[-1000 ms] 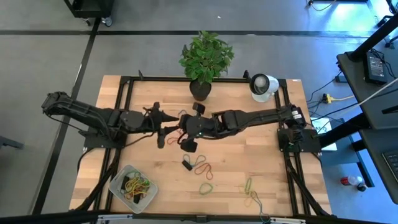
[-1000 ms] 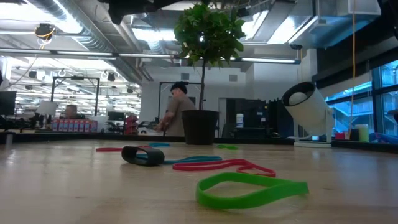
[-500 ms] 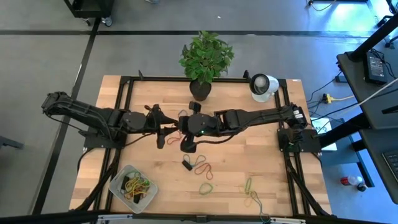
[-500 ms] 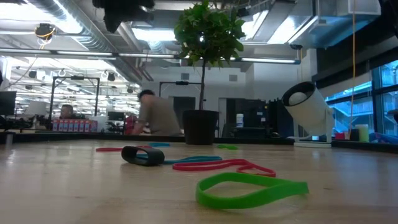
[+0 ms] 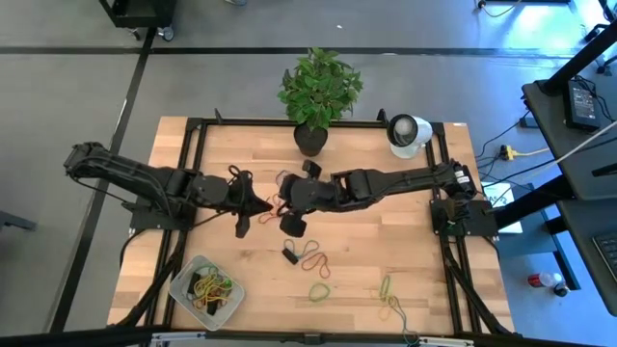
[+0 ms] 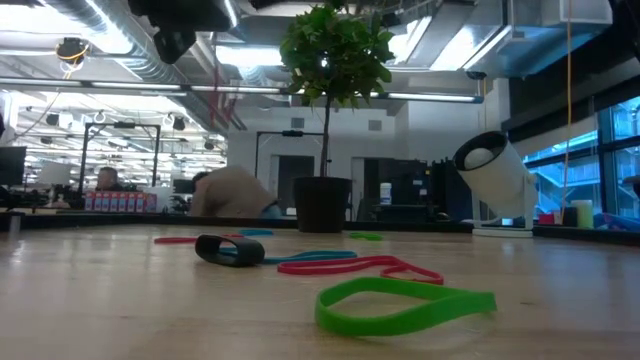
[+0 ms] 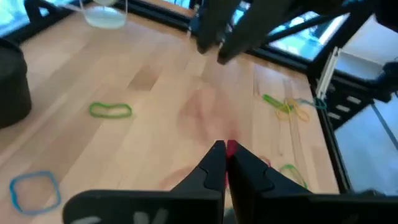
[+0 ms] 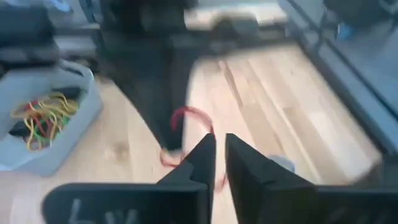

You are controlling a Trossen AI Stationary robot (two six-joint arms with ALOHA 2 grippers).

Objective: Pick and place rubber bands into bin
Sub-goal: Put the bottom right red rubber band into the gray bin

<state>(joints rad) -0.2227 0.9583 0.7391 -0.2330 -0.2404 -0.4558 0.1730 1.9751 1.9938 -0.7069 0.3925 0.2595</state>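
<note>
My left gripper (image 5: 256, 204) and my right gripper (image 5: 285, 199) face each other above the middle of the table. My left gripper (image 7: 225, 149) is shut on a red rubber band (image 8: 189, 117). The band hangs just in front of my right gripper (image 8: 220, 155), whose fingers stand almost together. The whitish bin (image 5: 205, 286) stands at the near left with several bands in it; it also shows in the right wrist view (image 8: 43, 118). More bands lie on the table: red and teal (image 5: 311, 256), green (image 5: 319, 289) and yellow-green (image 5: 386, 286). My left gripper pinches the red band (image 7: 231, 147) between its two fingertips. The fingers come about level from the table's left. The band hangs clear of the table, slack, as a small loop (image 8: 186, 115). Whether my right gripper touches the band, I cannot tell.
A small black block (image 5: 289, 254) lies by the red and teal bands. A plant pot (image 5: 310, 140) and a white round device (image 5: 408, 132) stand at the far edge. In the low view a green band (image 6: 405, 305) lies nearest. A person moves in the room behind.
My left gripper has moved a little toward the table's near edge, still shut on the red band. In the room behind, the person has walked left and bent down.
</note>
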